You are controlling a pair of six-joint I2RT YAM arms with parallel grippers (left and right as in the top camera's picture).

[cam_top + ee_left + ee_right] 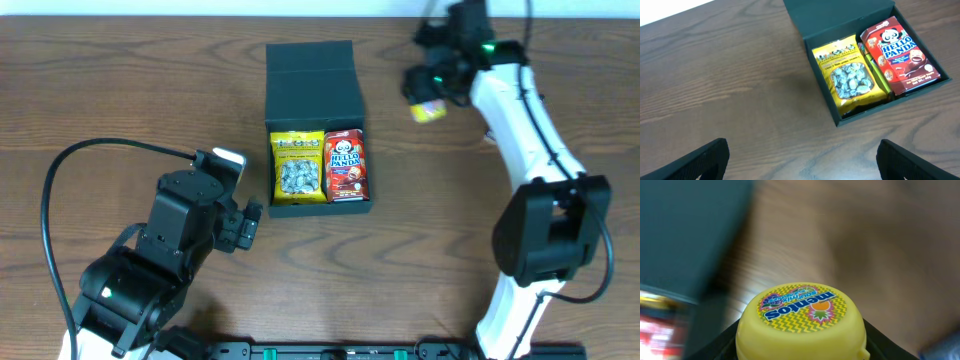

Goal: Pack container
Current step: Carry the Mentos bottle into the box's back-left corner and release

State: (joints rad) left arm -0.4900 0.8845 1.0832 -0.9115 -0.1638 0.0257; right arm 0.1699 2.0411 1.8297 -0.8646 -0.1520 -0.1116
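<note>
The black container (316, 85) lies open at the table's middle, its flap lid laid back toward the far edge. Inside sit a yellow snack packet (298, 167) and a red Hello Panda box (346, 164); both also show in the left wrist view, the packet (847, 80) left of the box (900, 54). My left gripper (802, 160) is open and empty, high over bare table left of the container's front. My right gripper (432, 100) is shut on a yellow Mentos tub (802, 322), held at the back right, to the right of the container (685, 235).
The wooden table (120, 90) runs wide on both sides of the container. A black cable (60, 170) loops over the left side. The right arm's white links (525, 120) stretch along the right side.
</note>
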